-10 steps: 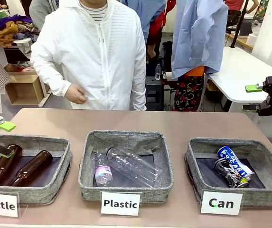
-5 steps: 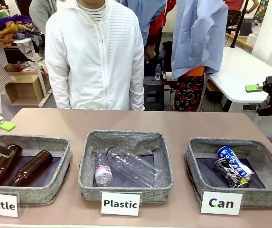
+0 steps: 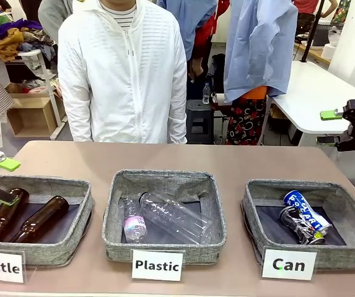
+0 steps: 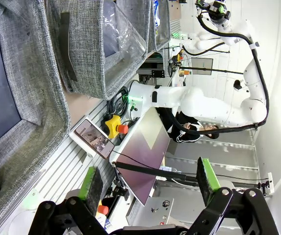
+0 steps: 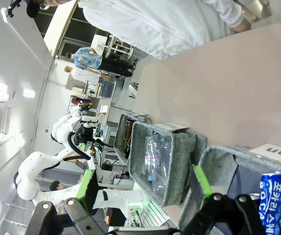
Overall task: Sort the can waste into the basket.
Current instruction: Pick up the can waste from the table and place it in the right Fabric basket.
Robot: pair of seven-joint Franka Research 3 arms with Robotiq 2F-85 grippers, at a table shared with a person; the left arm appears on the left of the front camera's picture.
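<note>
Fingers of both grippers, left (image 4: 147, 183) and right (image 5: 142, 183), stood spread and empty. Both cans (image 3: 304, 216) lay inside the Can basket (image 3: 254, 204); sorting looked finished, leaving nothing to pick.

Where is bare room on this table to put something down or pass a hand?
The table is bare along its far strip, between the person and the three baskets. Narrow bare lanes run between the bottle basket, the plastic basket and the can basket. The front edge is crowded by the baskets and their cards.
</note>
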